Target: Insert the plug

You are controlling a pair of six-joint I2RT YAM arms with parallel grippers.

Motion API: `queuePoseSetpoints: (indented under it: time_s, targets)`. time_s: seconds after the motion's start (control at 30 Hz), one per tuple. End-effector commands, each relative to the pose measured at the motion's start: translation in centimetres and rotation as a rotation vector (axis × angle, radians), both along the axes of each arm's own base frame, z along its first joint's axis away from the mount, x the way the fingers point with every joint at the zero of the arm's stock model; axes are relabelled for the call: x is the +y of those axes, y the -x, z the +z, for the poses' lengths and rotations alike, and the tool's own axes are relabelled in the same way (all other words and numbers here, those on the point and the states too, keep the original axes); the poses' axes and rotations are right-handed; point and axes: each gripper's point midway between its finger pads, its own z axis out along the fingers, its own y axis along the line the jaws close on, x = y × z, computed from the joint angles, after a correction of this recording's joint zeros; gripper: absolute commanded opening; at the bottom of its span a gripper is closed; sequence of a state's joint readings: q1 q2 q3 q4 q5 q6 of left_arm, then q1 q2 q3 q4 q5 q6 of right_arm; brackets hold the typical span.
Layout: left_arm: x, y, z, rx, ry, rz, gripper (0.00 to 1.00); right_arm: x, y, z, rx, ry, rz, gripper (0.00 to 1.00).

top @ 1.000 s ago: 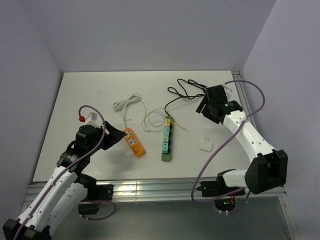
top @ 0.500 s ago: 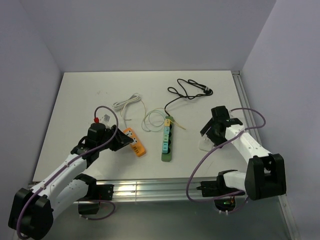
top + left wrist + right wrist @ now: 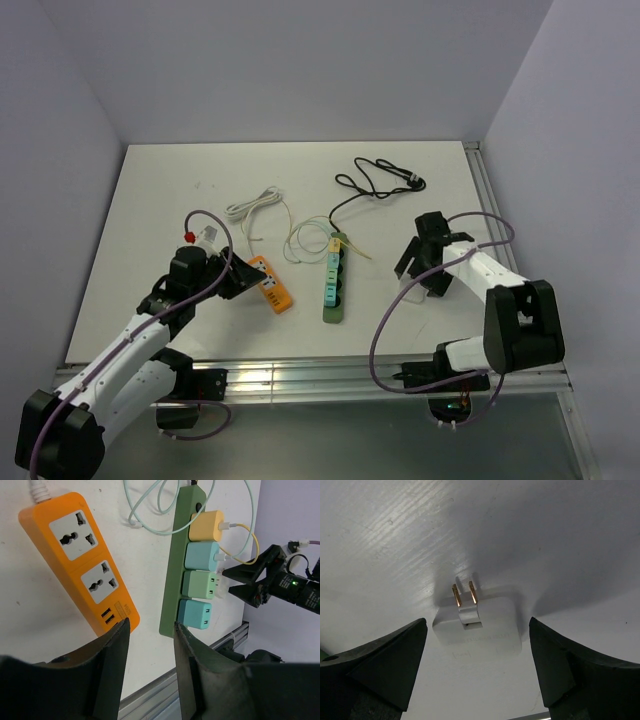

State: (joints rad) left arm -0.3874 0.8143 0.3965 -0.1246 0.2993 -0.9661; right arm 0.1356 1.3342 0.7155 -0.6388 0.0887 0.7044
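Observation:
The white plug (image 3: 487, 630) lies flat on the table with its two brass prongs up, at the front right (image 3: 407, 292). My right gripper (image 3: 477, 624) hangs open just over it (image 3: 420, 274), one finger on each side, neither touching it. An orange power strip (image 3: 80, 562) with two free sockets lies at the front left (image 3: 272, 286). My left gripper (image 3: 150, 632) hovers at its near end (image 3: 246, 272), jaws a little apart with only bare table between them.
A green power strip (image 3: 333, 287) carrying several coloured chargers (image 3: 202, 582) lies between the arms. A black cable (image 3: 375, 184) and a white cable (image 3: 252, 206) coil at the back. The table's metal front rail (image 3: 300, 378) runs some way in front of both grippers.
My right arm swung from the back by the black cable down over the white plug and opened wider. My left gripper moved right to the orange strip and narrowed.

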Motion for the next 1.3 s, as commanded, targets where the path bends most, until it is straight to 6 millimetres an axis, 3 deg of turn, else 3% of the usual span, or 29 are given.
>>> queuePoseSetpoints:
  time_s: [0.0,0.27,0.37,0.4,0.47,0.5,0.53,0.6,0.73,0.77,0.83,0.87,0.93,1.0,1.1,1.27]
  targets:
    - [-0.3,-0.2,1.4,-0.039,0.019,-0.015,0.46,-0.1,-0.5,-0.8,0.013,0.051,0.048,0.89]
    - [0.1,0.1,1.6,-0.043,0.008,-0.004,0.46,0.6,0.1,-2.0,0.055,0.103,0.083,0.75]
    - [0.1,0.1,2.0,-0.051,0.010,-0.005,0.46,0.7,0.1,-1.5,0.033,0.106,0.085,0.56]
    - [0.1,0.1,2.2,-0.058,0.013,-0.008,0.46,0.8,-0.3,-0.7,-0.001,0.097,0.082,0.40]
    - [-0.3,0.2,2.7,-0.068,0.028,-0.032,0.46,1.9,-1.3,0.7,-0.068,0.048,0.122,0.21]
    - [-0.6,0.4,3.0,-0.072,0.038,-0.052,0.47,2.6,-2.0,2.0,-0.122,0.015,0.149,0.05]
    - [-0.8,0.3,3.6,-0.095,0.043,-0.072,0.47,3.5,-2.6,3.2,-0.162,-0.019,0.211,0.00]
    - [-1.3,0.6,4.0,-0.098,0.040,-0.122,0.48,4.8,-3.7,6.0,-0.265,-0.048,0.283,0.00]
    - [-2.6,1.1,6.5,-0.117,0.075,-0.220,0.54,10.6,-4.3,12.4,-0.454,-0.094,0.622,0.00]
    - [-2.9,1.2,7.0,-0.120,0.088,-0.242,0.57,13.3,-2.9,13.3,-0.471,-0.104,0.751,0.00]
    - [-3.8,1.9,8.7,-0.132,0.131,-0.316,0.66,16.1,-1.7,16.0,-0.554,-0.068,0.923,0.00]
    - [-3.9,2.1,9.1,-0.129,0.141,-0.330,0.69,19.0,0.8,16.7,-0.579,-0.080,1.059,0.00]
    - [-4.3,2.7,9.8,-0.119,0.173,-0.361,0.76,20.8,2.3,18.5,-0.651,-0.048,1.164,0.00]
    - [-4.6,3.6,10.1,-0.118,0.205,-0.403,0.83,22.9,4.5,19.5,-0.705,-0.065,1.278,0.00]
    - [-4.5,4.0,9.4,-0.097,0.201,-0.416,0.90,24.5,6.1,19.9,-0.753,-0.089,1.365,0.00]
    - [-4.9,5.4,8.3,-0.066,0.276,-0.454,0.99,26.3,7.4,19.2,-0.739,-0.082,1.455,0.00]
